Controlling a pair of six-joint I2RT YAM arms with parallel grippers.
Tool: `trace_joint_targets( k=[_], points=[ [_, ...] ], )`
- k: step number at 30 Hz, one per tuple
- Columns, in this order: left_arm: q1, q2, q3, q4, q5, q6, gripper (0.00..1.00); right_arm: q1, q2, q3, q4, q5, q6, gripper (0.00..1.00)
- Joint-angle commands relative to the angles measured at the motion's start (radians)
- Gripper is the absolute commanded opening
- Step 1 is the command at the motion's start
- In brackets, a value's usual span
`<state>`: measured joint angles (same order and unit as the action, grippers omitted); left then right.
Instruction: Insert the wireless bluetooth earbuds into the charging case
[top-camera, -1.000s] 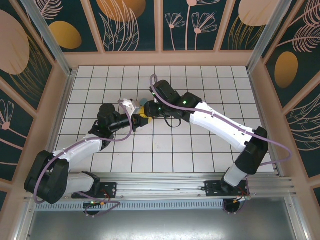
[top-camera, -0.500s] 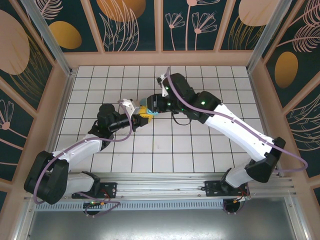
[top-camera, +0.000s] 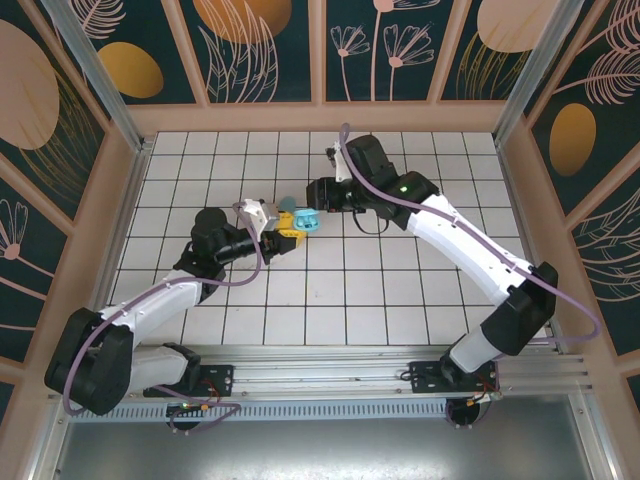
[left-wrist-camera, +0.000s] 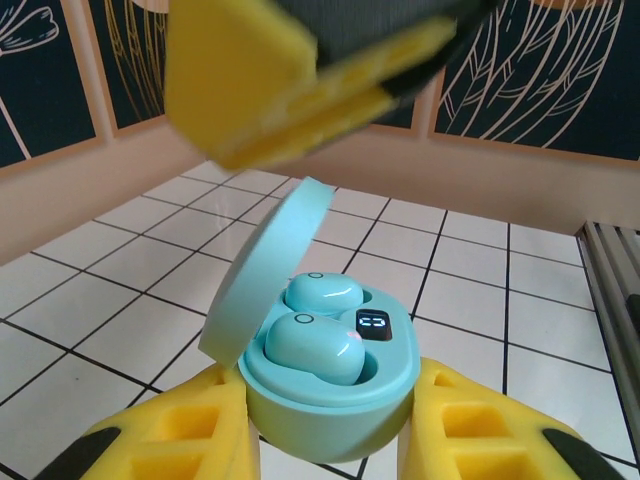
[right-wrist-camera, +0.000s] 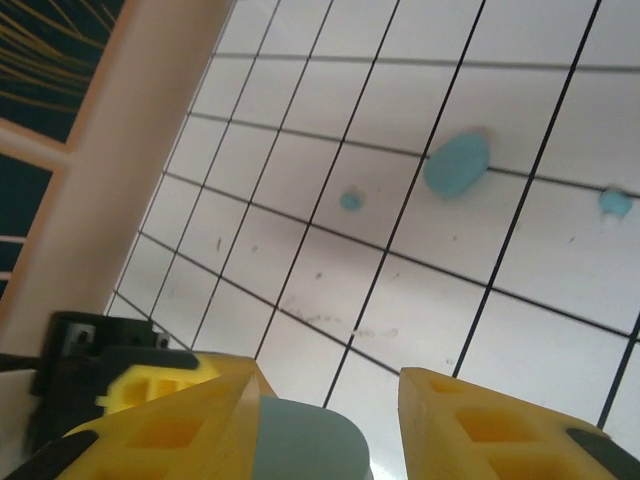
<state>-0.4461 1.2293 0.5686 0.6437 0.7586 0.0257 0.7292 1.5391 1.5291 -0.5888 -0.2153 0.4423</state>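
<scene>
While the left tool (top-camera: 288, 230) clamps the charging case (left-wrist-camera: 330, 395), earbuds (left-wrist-camera: 310, 345) seated, the right tool (right-wrist-camera: 330, 390), parted and apparently empty, should avoid the lid (left-wrist-camera: 270, 270).

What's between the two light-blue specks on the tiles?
A light-blue oval thing, lying across a grout line, sits between one light-blue speck and the other speck. The right wrist view shows it.

The charging case (left-wrist-camera: 330, 400) has its base in plain view between the left gripper's fingers (left-wrist-camera: 180, 440), which the lower frame edge cuts off. Above it, the right gripper's fingers (left-wrist-camera: 240, 80) are a yellow blur. On the tiled table (right-wrist-camera: 520, 330), two light-blue specks (right-wrist-camera: 351, 200) are too small to name (earbuds or not, no telling).
</scene>
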Motion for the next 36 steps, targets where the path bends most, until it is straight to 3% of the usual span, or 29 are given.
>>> trace_joint_targets(
  k=[1, 7, 11, 16, 27, 36],
  points=[
    [-0.003, -0.018, 0.013, 0.037, 0.017, 0.004, 0.00, 0.009, -0.043, -0.055, 0.016, -0.058, -0.025, 0.42],
    [-0.002, 0.000, 0.016, 0.104, 0.015, -0.051, 0.00, 0.003, -0.212, -0.248, 0.067, -0.047, 0.035, 0.46],
    [-0.003, 0.010, 0.022, 0.126, 0.022, -0.070, 0.00, -0.028, -0.314, -0.345, 0.150, -0.034, 0.097, 0.57],
    [-0.003, 0.018, 0.036, 0.137, 0.046, -0.096, 0.00, -0.090, -0.389, -0.444, 0.342, -0.165, 0.190, 0.64],
    [-0.002, 0.031, 0.012, 0.264, 0.088, -0.201, 0.00, -0.110, -0.305, -0.518, 0.604, -0.378, 0.339, 0.69],
    [-0.003, 0.042, 0.001, 0.345, 0.099, -0.244, 0.00, -0.102, -0.268, -0.573, 0.738, -0.474, 0.424, 0.68]
  ],
)
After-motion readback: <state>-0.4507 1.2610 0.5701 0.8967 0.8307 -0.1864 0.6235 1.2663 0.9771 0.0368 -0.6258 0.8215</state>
